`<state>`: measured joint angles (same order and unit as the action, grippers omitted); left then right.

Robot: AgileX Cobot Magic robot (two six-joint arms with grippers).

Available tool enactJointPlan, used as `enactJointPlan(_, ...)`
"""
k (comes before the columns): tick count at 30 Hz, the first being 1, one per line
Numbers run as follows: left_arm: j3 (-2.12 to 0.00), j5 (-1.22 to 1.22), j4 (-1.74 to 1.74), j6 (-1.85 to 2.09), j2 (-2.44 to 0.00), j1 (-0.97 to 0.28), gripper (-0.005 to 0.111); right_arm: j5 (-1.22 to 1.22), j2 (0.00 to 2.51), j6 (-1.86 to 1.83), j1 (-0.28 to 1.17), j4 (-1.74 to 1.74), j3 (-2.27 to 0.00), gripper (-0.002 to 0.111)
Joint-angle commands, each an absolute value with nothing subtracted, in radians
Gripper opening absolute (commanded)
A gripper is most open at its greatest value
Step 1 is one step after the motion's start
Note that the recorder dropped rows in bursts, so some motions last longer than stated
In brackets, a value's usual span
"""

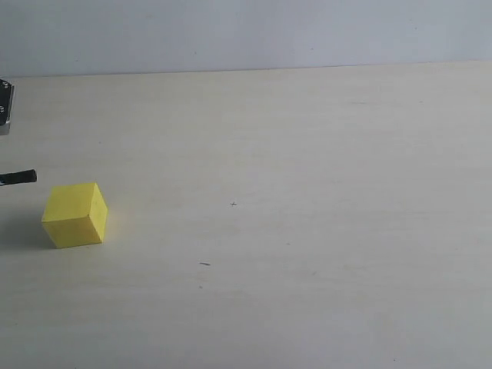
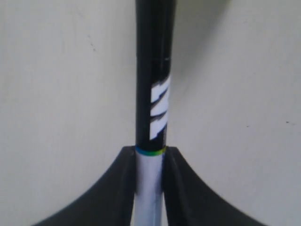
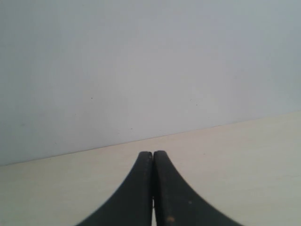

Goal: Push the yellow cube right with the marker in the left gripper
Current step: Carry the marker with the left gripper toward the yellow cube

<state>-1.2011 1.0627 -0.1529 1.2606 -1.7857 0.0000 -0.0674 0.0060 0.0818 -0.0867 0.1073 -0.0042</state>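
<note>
The yellow cube point(image 1: 75, 214) rests on the pale table at the left of the exterior view. Just up and left of it, the black end of the marker point(image 1: 21, 177) pokes in from the frame's left edge, apart from the cube. In the left wrist view my left gripper point(image 2: 150, 153) is shut on the marker point(image 2: 153, 94), clamping its white barrel while the black lettered half sticks out past the fingertips. A dim bit of the cube shows at the top edge of that view. My right gripper point(image 3: 153, 154) is shut with nothing in it, pointing at the wall; it is outside the exterior view.
A silver and black part of the left arm point(image 1: 5, 106) shows at the exterior view's left edge. The pale table point(image 1: 307, 192) stretches to the right of the cube, bearing only small dark specks point(image 1: 204, 264). A white wall point(image 1: 246, 31) stands behind.
</note>
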Motion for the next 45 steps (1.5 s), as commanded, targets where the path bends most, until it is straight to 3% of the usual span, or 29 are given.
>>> enactJointPlan(1, -1.173, 0.966, -0.134, 1.241, -1.784, 0.047, 0.0, -0.067, 0.0, 0.079, -0.093, 0.101, 0.0, 0.0)
enactJointPlan(20, -1.173, 0.95, -0.121, 1.369, -1.936, 0.049, 0.0, -0.067, 0.0, 0.079, -0.093, 0.101, 0.0, 0.0)
enactJointPlan(45, -1.092, 0.92, -0.162, 1.428, -1.944, 0.071, 0.0, -0.067, 0.0, 0.079, -0.093, 0.101, 0.0, 0.0)
